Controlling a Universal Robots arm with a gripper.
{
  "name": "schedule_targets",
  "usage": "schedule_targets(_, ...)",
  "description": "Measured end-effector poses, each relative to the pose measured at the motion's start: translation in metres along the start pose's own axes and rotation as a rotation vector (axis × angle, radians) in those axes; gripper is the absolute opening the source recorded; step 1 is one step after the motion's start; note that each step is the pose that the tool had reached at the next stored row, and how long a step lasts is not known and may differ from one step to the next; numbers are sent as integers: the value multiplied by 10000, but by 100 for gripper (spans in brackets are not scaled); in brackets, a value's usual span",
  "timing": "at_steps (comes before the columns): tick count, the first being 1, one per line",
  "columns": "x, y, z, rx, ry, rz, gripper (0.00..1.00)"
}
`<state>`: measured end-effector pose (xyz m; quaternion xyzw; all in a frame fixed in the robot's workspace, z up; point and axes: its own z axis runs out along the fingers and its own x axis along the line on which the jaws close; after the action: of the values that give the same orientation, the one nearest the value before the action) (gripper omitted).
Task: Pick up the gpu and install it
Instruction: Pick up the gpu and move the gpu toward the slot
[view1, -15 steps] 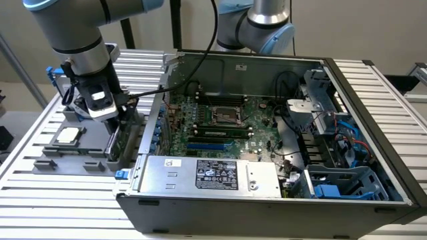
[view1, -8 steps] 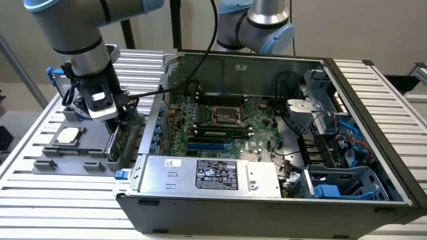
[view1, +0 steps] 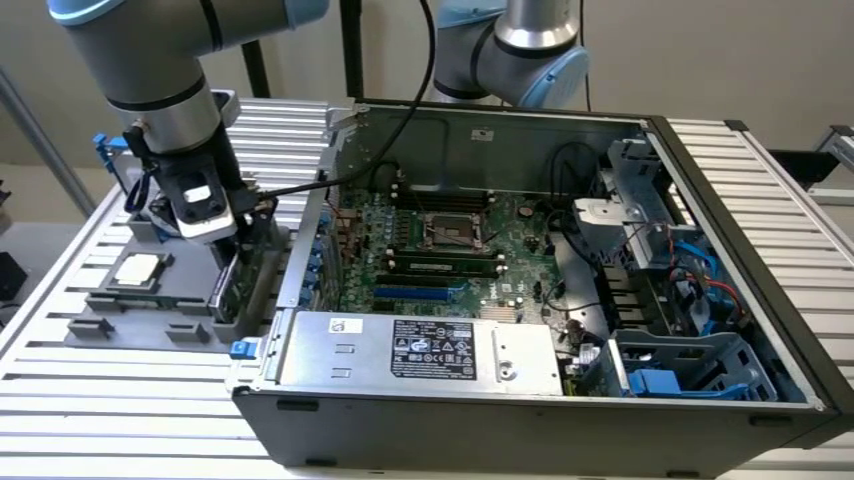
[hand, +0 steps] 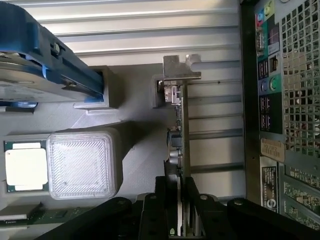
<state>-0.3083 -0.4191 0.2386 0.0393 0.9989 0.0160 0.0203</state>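
Observation:
The gpu (hand: 183, 125) stands on edge in a slot of the grey parts holder (hand: 135, 100), its silver bracket (hand: 180, 70) at the end away from me. My gripper (hand: 182, 212) straddles the card's near end, and the two black fingers (hand: 165, 205) press on either side of it, shut on the card. In the exterior view the gripper (view1: 227, 258) reaches down onto the gpu (view1: 230, 292) in the holder (view1: 134, 325), at the exterior view's left of the open computer case (view1: 747, 200).
A silver CPU chip (hand: 25, 167) (view1: 140, 268) and a hard drive with blue rails (hand: 45, 65) rest in the same holder. The case's rear port panel (hand: 280, 100) is close beside the card. Inside the case lie the motherboard (view1: 441, 240), a blue slot (view1: 420, 293) and the power supply (view1: 427, 350).

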Motion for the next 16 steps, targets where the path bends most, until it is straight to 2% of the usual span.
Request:
schedule_targets(7,0,1,3,-3,-3,-20,0)
schedule_targets(13,1,1,3,-33,20,-739,0)
schedule_targets(16,1,1,1,-39,23,-875,0)
